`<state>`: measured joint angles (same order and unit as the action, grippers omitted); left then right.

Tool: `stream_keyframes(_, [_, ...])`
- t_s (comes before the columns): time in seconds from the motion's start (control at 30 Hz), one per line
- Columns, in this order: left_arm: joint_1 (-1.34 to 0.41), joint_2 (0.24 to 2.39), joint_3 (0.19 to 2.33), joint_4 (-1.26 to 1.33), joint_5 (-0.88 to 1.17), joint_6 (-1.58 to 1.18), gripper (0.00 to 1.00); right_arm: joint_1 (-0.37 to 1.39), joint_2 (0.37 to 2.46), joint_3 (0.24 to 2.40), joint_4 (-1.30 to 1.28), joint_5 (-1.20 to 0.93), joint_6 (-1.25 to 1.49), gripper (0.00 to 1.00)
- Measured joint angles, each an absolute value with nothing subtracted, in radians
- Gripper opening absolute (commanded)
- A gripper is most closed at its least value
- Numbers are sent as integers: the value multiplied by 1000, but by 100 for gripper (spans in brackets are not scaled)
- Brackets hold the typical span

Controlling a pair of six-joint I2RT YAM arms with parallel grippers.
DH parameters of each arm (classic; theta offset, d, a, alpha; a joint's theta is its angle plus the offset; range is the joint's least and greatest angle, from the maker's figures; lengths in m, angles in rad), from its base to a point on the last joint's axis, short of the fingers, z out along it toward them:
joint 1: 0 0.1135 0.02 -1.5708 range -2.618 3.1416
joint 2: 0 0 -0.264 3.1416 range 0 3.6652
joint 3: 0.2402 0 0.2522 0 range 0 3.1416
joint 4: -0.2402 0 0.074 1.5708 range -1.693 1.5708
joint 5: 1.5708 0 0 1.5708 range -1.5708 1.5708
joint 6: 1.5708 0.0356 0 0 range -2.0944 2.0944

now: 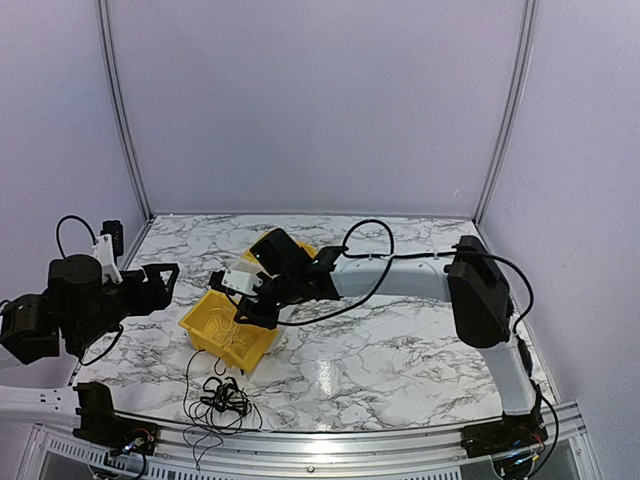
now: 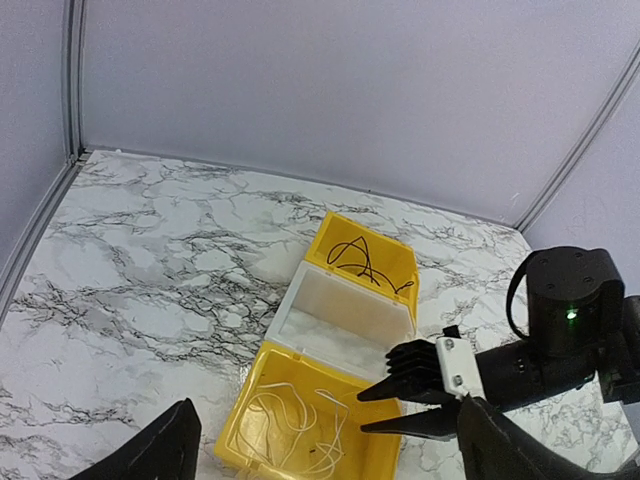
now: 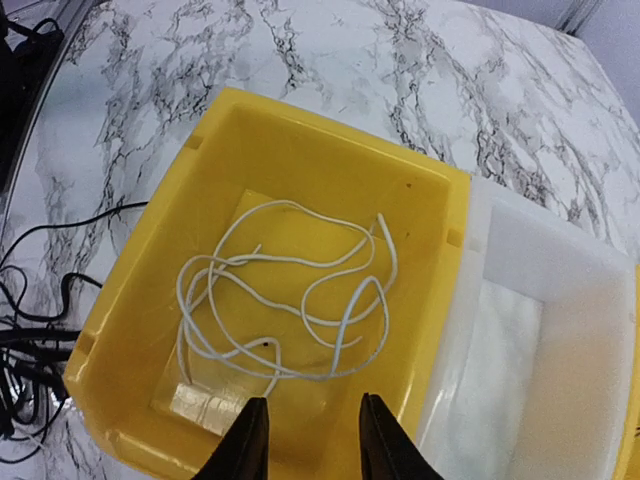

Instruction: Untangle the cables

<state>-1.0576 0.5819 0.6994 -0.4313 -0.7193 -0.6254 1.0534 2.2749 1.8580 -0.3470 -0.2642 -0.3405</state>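
A loose tangle of thin black cables (image 1: 224, 398) lies on the marble table near the front edge; it also shows at the left edge of the right wrist view (image 3: 22, 350). A white cable (image 3: 285, 292) lies coiled in the near yellow bin (image 1: 213, 344), also seen in the left wrist view (image 2: 300, 432). A black cable (image 2: 362, 262) lies in the far yellow bin (image 2: 400, 262). My right gripper (image 3: 312, 440) is open and empty, just above the near bin and the white cable (image 1: 238, 300). My left gripper (image 1: 165, 280) is open and empty, left of the bins.
A white bin (image 2: 345, 318) sits between the two yellow bins; it also shows in the right wrist view (image 3: 545, 350). The right arm (image 1: 400, 275) stretches across the table's middle. The table's front rail (image 1: 330, 440) runs just beyond the black tangle.
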Motion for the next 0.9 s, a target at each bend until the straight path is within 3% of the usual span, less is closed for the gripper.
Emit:
stream_keyframes(0.1, [-1058,591,697,-432,-718,-625,95,1053,2171,1787,-359,-250,-364,41])
stream_keyframes(0.33, [-1058,649,697,-433,-694,-626,95,1055,2012,1723,-367,-339,-444,28])
stream_keyframes(0.6, [-1034,674,702,-473,-657,-701,95,1125,2028,1669,-459,-471,-592,27])
stream_keyframes(0.9, [-1023,669,704,-516,-605,-741,95,1215,2117,1688,-479,-498,-569,35])
